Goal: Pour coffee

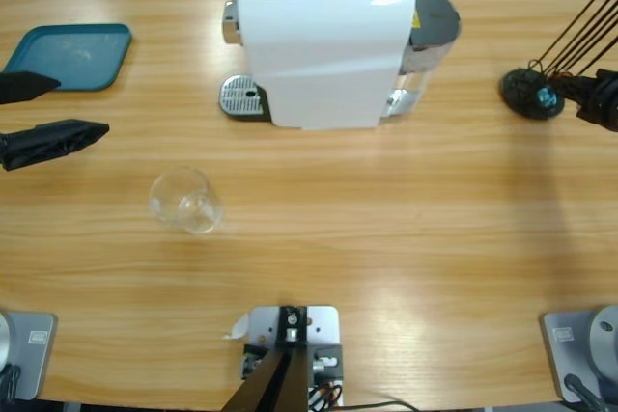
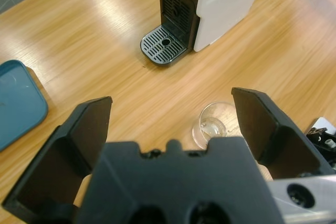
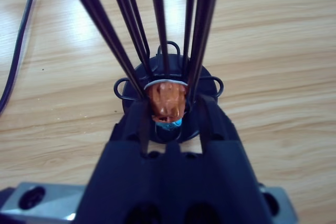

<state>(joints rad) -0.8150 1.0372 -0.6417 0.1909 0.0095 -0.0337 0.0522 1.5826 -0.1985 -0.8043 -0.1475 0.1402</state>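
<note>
A small clear glass stands upright on the table in front of the white coffee machine; I see no coffee in it. My left gripper comes in from the left edge, open and holding nothing. In the left wrist view the glass lies ahead between the spread jaws of that gripper. My right gripper is at the black wire capsule holder on the right. In the right wrist view, that gripper has its jaws drawn in on a copper-brown capsule among the black rods.
The machine's round metal drip tray faces left, also seen in the left wrist view. A teal tray lies at the back left. A dark water tank sits at the machine's right side. A cable runs left of the holder in the right wrist view.
</note>
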